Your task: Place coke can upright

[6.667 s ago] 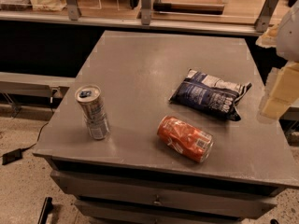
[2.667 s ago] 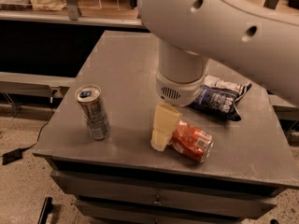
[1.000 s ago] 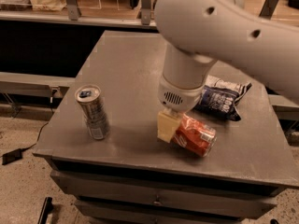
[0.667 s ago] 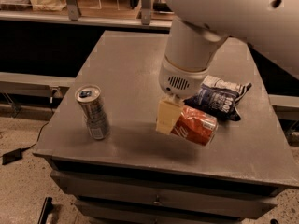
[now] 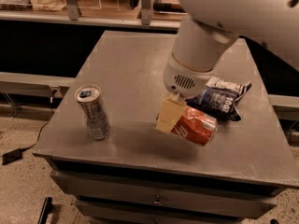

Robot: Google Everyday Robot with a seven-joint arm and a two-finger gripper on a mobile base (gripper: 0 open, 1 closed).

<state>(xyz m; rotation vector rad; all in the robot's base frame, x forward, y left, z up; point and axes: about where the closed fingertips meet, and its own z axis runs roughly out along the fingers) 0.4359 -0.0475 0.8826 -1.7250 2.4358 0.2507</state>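
Note:
The coke can (image 5: pixel 196 126) is red-orange with white script. It lies tilted on its side, lifted a little above the grey table (image 5: pixel 126 78), right of centre. My gripper (image 5: pixel 172 117) hangs from the big white arm and is shut on the can's left end. One cream finger (image 5: pixel 167 115) shows in front of the can; the other is hidden behind it. The can's silver end points to the right.
A slim silver-grey can (image 5: pixel 93 111) with a blue tab stands upright at the table's front left. A dark blue chip bag (image 5: pixel 222 99) lies just behind the coke can. The table's front edge is close below the can. Drawers sit under the tabletop.
My gripper came down onto the lying coke can, shut on it, and has lifted it off the table, carrying it slightly up and right.

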